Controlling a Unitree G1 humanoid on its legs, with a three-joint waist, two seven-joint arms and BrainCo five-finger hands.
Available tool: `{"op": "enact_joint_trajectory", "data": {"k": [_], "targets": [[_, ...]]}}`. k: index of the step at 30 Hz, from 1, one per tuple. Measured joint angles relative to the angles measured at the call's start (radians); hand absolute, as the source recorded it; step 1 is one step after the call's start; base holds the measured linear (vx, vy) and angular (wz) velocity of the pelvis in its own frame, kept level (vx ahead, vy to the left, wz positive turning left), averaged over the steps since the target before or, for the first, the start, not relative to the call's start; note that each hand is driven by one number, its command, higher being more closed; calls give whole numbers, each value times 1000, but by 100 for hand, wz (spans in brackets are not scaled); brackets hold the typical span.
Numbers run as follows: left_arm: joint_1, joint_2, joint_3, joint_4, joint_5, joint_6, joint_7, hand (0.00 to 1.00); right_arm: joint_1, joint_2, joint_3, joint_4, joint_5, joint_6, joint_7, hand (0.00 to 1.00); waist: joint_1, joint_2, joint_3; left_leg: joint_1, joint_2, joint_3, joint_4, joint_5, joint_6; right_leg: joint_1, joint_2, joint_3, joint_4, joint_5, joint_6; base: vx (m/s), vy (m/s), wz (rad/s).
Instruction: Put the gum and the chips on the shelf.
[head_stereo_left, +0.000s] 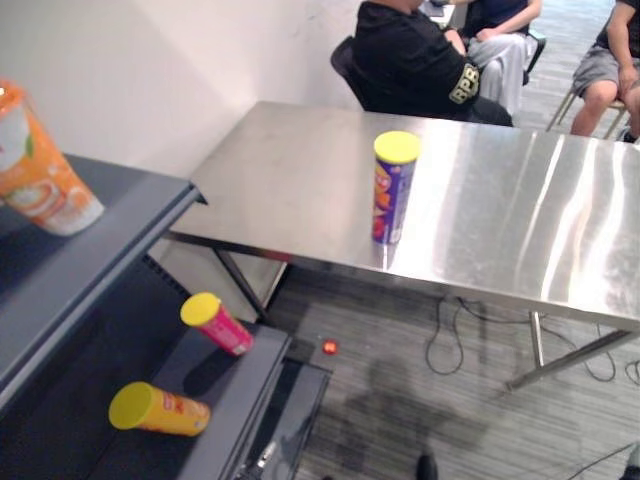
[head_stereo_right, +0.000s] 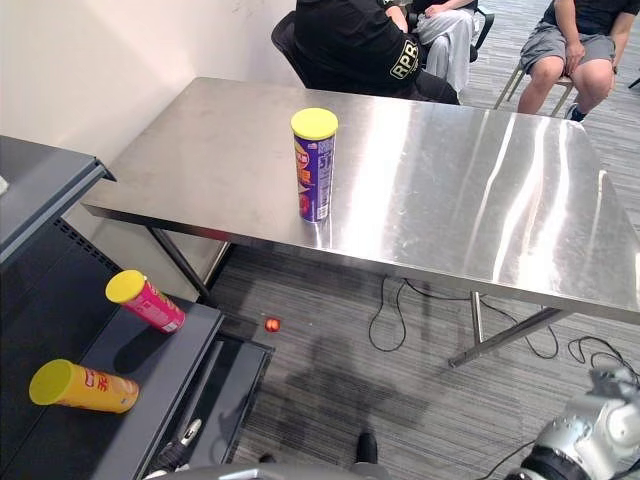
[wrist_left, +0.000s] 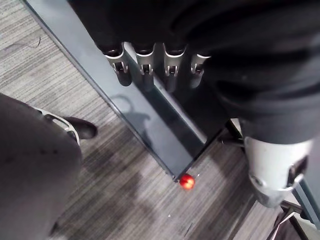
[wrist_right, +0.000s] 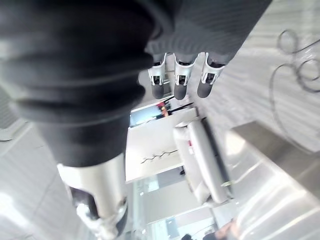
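A purple cylindrical chips can with a yellow lid (head_stereo_left: 393, 190) stands upright on the brushed-steel table (head_stereo_left: 300, 170), just above the middle of the left eye view and close to the table's near edge. Its long axis is vertical, and the steel around it is bare on every side.

The right robot hand (head_stereo_right: 600, 425) shows in the lower right corner of the right eye view, down near the grey floor. The can lies up and to the left of it, well apart. Its fingers hang loosely apart with nothing in them. The left robot hand (wrist_left: 144, 62) hangs over the low edge of the dark grey metal shelf (head_stereo_left: 110, 225), near a small red ball (head_stereo_left: 329, 347) on the floor. Its fingers are relaxed too, and empty.

The shelf fills the left side of the frame. A pink can with a yellow lid (head_stereo_left: 218, 324) and a yellow can with a yellow lid (head_stereo_left: 160, 409) stand on its lower board. An orange-and-white tub (head_stereo_left: 40, 170) sits on the top board at the upper left. That tub may be the gum, but I cannot tell.

Both hands are below table height, so either must rise before reaching forward. I judge the left the better choice, being on the shelf side. With the can upright, a wrap around its side seems called for.
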Motion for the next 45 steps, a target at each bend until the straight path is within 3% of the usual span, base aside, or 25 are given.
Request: {"op": "enact_joint_trajectory", "data": {"k": [5, 10, 15, 20, 30, 38, 45], "targets": [[0, -2, 4, 0, 2, 6, -4, 0, -5, 14, 169, -242, -72, -5, -4, 0, 1, -4, 0, 5, -3, 0, -7, 0, 0, 0, -3, 1, 1, 0, 0, -43, -28, -2], [0, 10, -28, 0, 3, 7, -27, 0, -19, 12, 350, -297, -129, -2, 97, 0, 2, -13, -3, -7, -7, -23, -3, 2, 3, -2, -6, -11, 1, -1, 1, -74, -53, 8], [1, 38, -85, -10, 34, 6, -45, 0, -34, -12, 449, -250, -171, 16, 175, 0, 4, -14, -2, -35, -10, -57, 22, 2, 4, -2, -10, -39, 5, -1, 1, -34, -30, 19], [5, 48, -105, -23, 40, 6, -48, 0, -100, -38, 546, -155, -174, 49, 201, 0, 17, -17, 1, -61, -10, -94, 47, 2, 4, -5, -12, -66, 18, -1, 0, -37, -23, 18], [38, 79, -151, -17, 40, 8, -47, 0, -248, -40, 697, -52, -172, 59, 213, 0, 40, -13, 41, -92, -12, -124, 71, 6, 9, -22, -16, -78, 36, -11, -2, -48, -18, 8], [37, 80, -163, -23, 40, 6, -42, 0, -361, -39, 826, 24, -168, 92, 227, 0, 61, -15, 75, -100, -16, -141, 69, 9, 13, -22, -17, -91, 34, -10, -2, -1, -5, 5], [33, 80, -163, -29, 40, 6, -40, 0, -420, -39, 844, 76, -185, 94, 225, 0, 65, -17, 98, -97, -18, -143, 65, 9, 13, -21, -18, -91, 34, -10, -3, 0, 0, 0]]}}
